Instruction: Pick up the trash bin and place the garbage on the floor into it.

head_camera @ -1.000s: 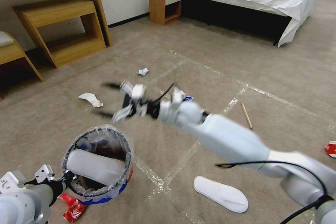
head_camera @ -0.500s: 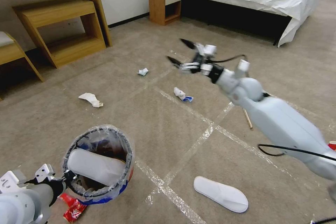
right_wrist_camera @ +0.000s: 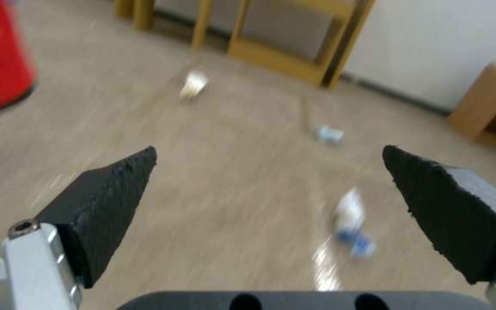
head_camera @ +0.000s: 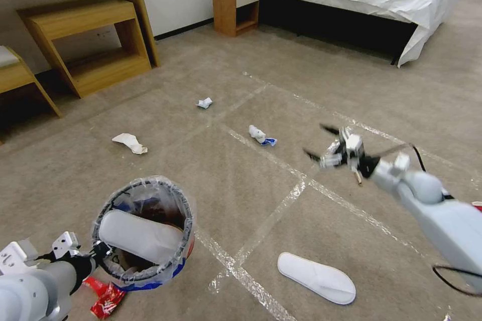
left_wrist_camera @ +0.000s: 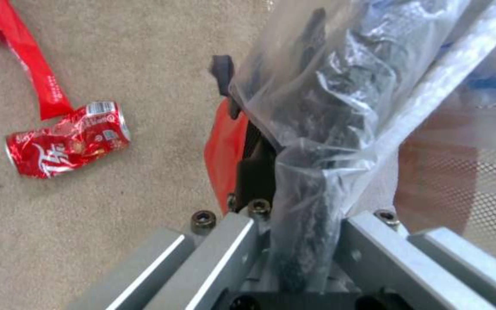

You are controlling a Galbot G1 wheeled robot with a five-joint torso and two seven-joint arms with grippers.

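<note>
1. Trash bin (head_camera: pixel 143 233), a small round red one lined with a crinkly clear plastic bag, sits low at the near left, and one white slipper (head_camera: pixel 138 236) lies across its mouth.
2. Left gripper (head_camera: pixel 95 252) is at the bin's near-left rim; in the left wrist view its jaws are clamped on the bin's wall and the bunched plastic bag (left_wrist_camera: pixel 328 129).
3. Just beside the bin on the near left, a crushed red can (head_camera: pixel 106 301) lies on the carpet (head_camera: pixel 241 190); the left wrist view also shows it (left_wrist_camera: pixel 67 145) next to a red wrapper strip (left_wrist_camera: pixel 32 73).
4. Right gripper (head_camera: pixel 321 144) hangs over the carpet to the right of the middle, empty, its jaws spread wide apart; the right wrist view shows the two black pads (right_wrist_camera: pixel 107 202) well apart with nothing between them.
5. A thin wooden stick (head_camera: pixel 357 176) lies on the carpet at the gripper's wrist, mostly hidden by it.
6. A second white slipper (head_camera: pixel 316 277) lies near the front, right of a tape line (head_camera: pixel 261 230).
7. Farther off lie a white wad with a blue scrap (head_camera: pixel 261 136) in the middle, a crumpled white paper (head_camera: pixel 130 142) to the left, and a small crumpled piece (head_camera: pixel 204 103) beyond them.
</note>
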